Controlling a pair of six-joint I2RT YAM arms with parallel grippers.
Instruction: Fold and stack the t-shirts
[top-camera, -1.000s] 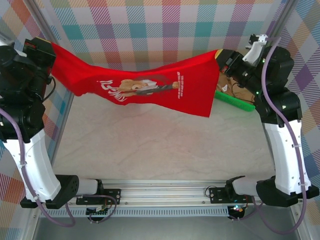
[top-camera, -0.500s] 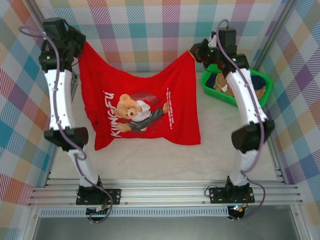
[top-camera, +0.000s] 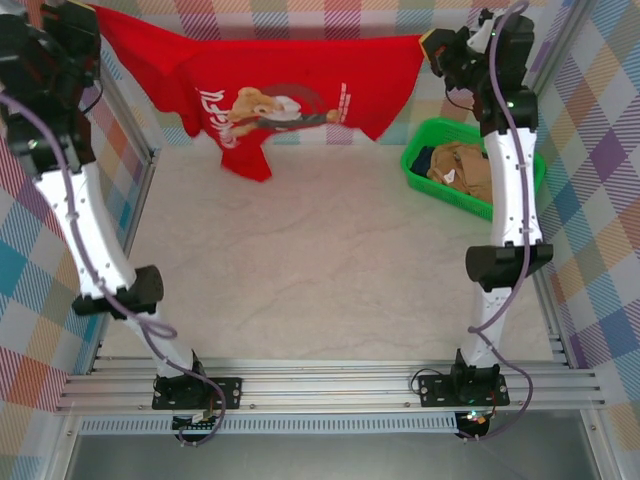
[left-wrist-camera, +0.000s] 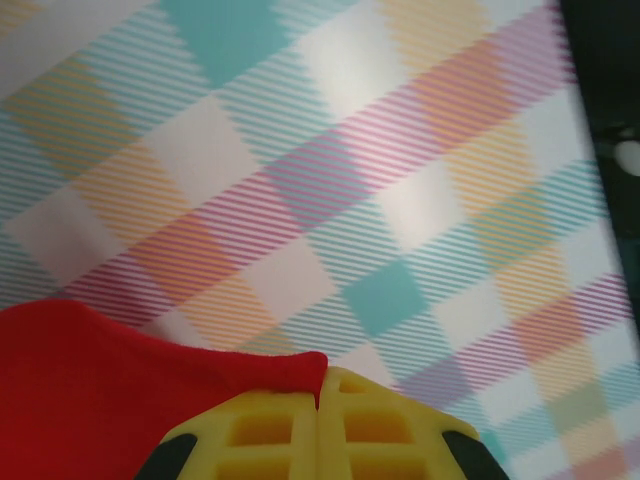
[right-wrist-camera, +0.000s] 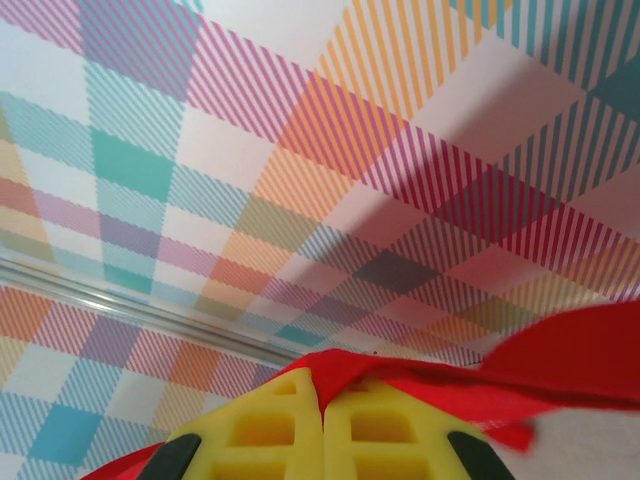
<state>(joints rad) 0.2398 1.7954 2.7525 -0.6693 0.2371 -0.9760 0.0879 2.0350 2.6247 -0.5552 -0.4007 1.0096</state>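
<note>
Surroundings, L to R: L arm (top-camera: 75, 200) stands tall by the left frame post (top-camera: 130, 110). Green basket (top-camera: 413, 170) sits at far R of the tabletop (top-camera: 320, 280), just beside the R arm (top-camera: 510, 180). It holds a bunched tan t-shirt (top-camera: 462, 165), w/ a dark navy one (top-camera: 425, 160) at its left end. Red t-shirt (top-camera: 300, 80) hangs stretched between both tools, high at the back, bear print facing the top cam. Can't tell if its lowest fold touches the tabletop. L tool (top-camera: 88, 18) pinches the shirt's L top corner, yellow pads (left-wrist-camera: 270, 430) pressed together w/ red cloth beside them. R tool (top-camera: 432, 45) pinches the R top corner, pads (right-wrist-camera: 370, 430) shut on a red fold. Shirt's R edge hangs near the basket's far-left corner. Tabletop is pale, marble-look; pastel checked walls (top-camera: 250, 15) all round; alu rail (top-camera: 320, 385) along the near edge
</note>
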